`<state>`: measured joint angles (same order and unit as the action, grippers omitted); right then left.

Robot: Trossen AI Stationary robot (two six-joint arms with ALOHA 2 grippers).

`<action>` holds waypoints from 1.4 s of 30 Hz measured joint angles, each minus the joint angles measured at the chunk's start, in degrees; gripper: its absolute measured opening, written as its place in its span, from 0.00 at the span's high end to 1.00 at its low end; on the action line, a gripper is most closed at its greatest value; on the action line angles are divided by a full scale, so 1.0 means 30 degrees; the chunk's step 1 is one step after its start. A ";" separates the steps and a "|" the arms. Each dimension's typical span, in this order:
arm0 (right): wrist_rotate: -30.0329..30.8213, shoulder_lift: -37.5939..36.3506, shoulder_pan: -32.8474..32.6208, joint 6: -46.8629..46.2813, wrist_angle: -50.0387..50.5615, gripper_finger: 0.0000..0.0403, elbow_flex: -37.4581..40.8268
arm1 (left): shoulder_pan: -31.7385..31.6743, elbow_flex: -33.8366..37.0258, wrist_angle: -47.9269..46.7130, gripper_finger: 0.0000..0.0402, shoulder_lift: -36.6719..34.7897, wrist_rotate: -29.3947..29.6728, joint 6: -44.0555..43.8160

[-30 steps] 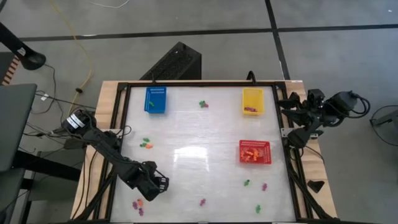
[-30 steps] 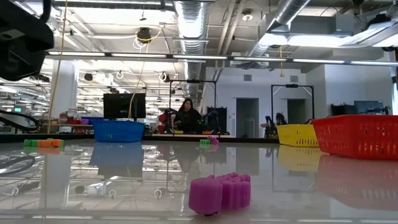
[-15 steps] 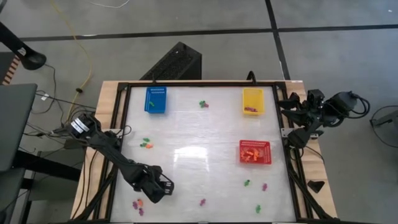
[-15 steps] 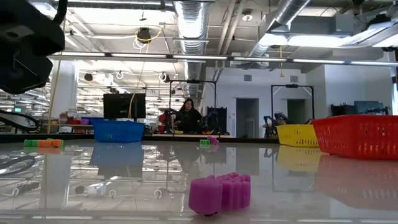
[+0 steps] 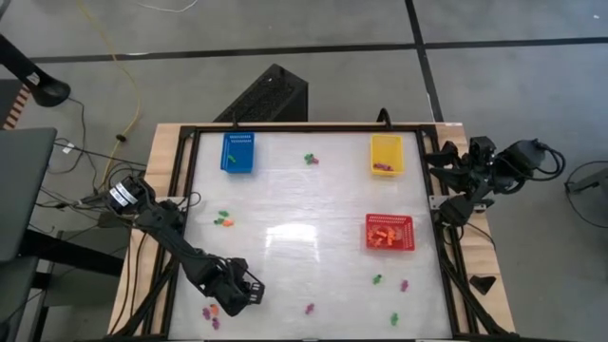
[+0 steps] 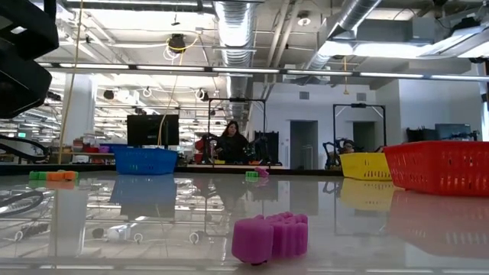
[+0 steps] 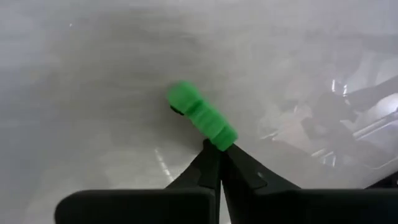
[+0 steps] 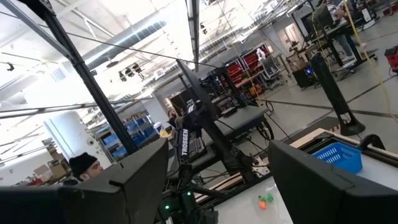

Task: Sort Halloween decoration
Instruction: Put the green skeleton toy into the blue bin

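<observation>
Two dark fingers of the left gripper (image 7: pixel 219 148) are pressed together until no gap shows between them, and a small green piece (image 7: pixel 202 116) lies on the table with one end touching their tips. Whether that end is truly pinched or merely nudged cannot be told from the left wrist view. From above, this gripper (image 5: pixel 237 290) hangs low over the near left part of the table (image 5: pixel 313 204), just beside a little cluster of purple and orange pieces (image 5: pixel 211 311). The step in hand looks like the pick of a green decoration. The next move calls for a careful lift to test the hold and, if the piece stays on the table, reopening and coming down astride its middle. Its likely home is the blue basket (image 5: pixel 237 152) at the far left, which seems to hold green already. The yellow basket (image 5: pixel 386 154) shows purple bits and the red basket (image 5: pixel 389 233) orange ones. More strays lie well apart, among them a purple piece (image 6: pixel 271 237) near the front edge. The right gripper (image 8: pixel 217 180) waits off the table's right side with its fingers spread wide and nothing between them.
</observation>
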<state>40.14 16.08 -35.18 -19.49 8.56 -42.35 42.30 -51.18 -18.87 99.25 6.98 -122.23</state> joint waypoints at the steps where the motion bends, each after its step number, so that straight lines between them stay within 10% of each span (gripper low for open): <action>1: 0.0000 0.0000 0.0007 0.0007 0.0004 0.24 0.0000 | 0.0021 0.0010 -0.0013 1.00 -0.0171 0.0293 0.0003; 20: -0.0036 0.0000 0.0007 -0.0015 0.0291 0.24 0.0000 | -0.0365 0.0059 -0.0537 1.00 -0.1417 0.0845 0.1083; 28: 0.0030 0.0000 0.0007 -0.0007 0.0489 0.24 0.0000 | -0.0560 0.0008 0.2237 0.82 -0.2800 0.1463 1.3658; 37: 0.0087 -0.0007 0.0007 -0.0105 0.0474 0.24 0.0000 | -0.0938 0.0015 -0.8476 0.63 -0.5061 0.3221 2.4113; 42: 0.0102 -0.0006 0.0007 -0.0873 0.0437 0.24 0.0000 | -0.1866 0.0015 -0.8320 0.58 -0.5011 0.2646 2.8945</action>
<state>40.45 16.06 -35.16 -22.10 9.87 -42.35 36.70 -51.13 -43.84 84.22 14.92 -35.40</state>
